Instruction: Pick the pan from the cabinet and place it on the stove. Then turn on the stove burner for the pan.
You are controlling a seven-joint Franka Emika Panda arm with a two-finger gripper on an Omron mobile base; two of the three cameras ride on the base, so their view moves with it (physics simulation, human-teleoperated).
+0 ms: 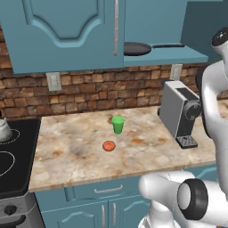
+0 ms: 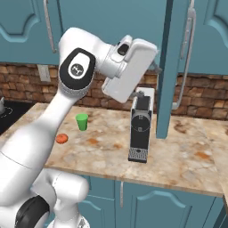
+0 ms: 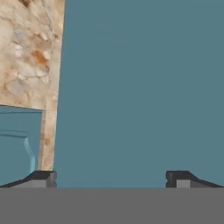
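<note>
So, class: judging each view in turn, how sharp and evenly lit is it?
Left base view: even light, a faint shadow beside the cup, pan crisp. Right base view: flat light, no glare. Hand view: soft, blurry; teal door featureless.

No readable text, label or number appears, as far as these blurry renders show.

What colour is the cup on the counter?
Green. The cup shows best in the left base view, standing upright near an orange item.
</note>
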